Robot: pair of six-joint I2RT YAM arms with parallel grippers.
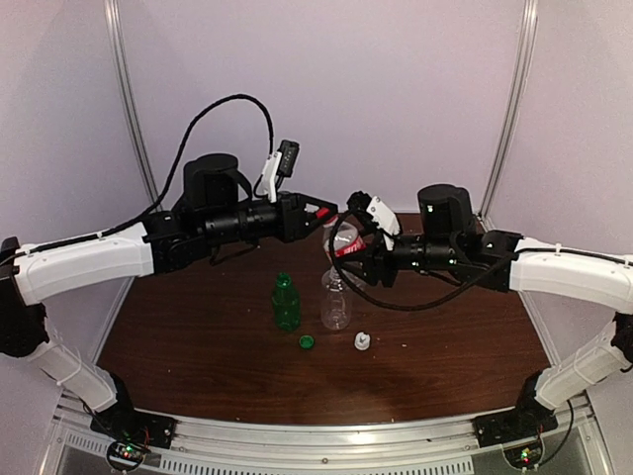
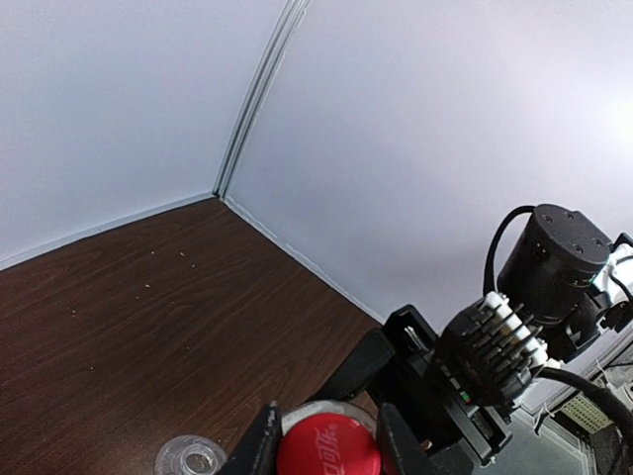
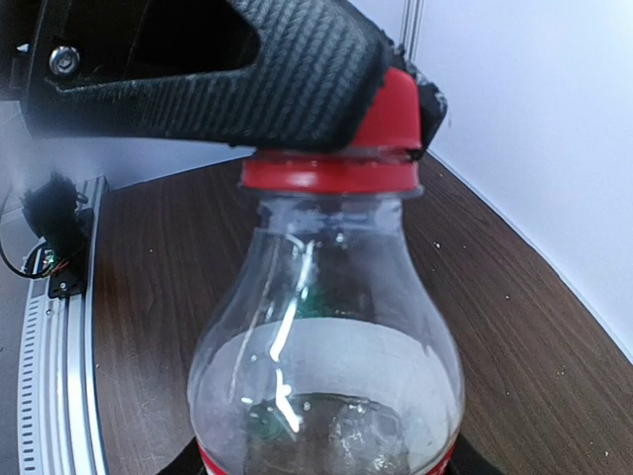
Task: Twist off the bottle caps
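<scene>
left jaws: closed on the red cap [image 1: 323, 213]. One finger [image 2: 255, 450] sits on each side of it, and the ribbed pad [image 3: 247, 79] presses on the cap's upper part in the right wrist view.
right jaws: gripping the short bottle [image 1: 344, 240] around its body at the red label. Its own fingers barely show at the bottom of the right wrist view.
red cap: [image 2: 327, 450] on the neck of the short bottle, with the red ring [image 3: 331, 176] right below it. It is up in the air, not on the desk.
short bottle: clear plastic [image 3: 326, 336] with a red label, held off the desk [image 1: 198, 346]. It is above the middle of the far half, tilted, cap end toward the left arm [image 1: 89, 262].
green bottle: [image 1: 286, 302] upright near the desk's centre, no cap on it.
tall clear bottle: [image 1: 336, 305] upright just right of the green bottle, not touching it. Its open mouth [image 2: 190, 457] shows in the left wrist view.
green cap: [image 1: 307, 342] lies on the desk on the near-edge side of the green bottle, close to it but apart.
white cap: [image 1: 363, 342] lies on the desk on the near-edge side of the tall clear bottle, slightly toward the right edge, apart from the green cap.
arms: the left arm comes in over the left edge and the right arm [image 1: 574, 272] over the right edge. They meet above the bottles.
</scene>
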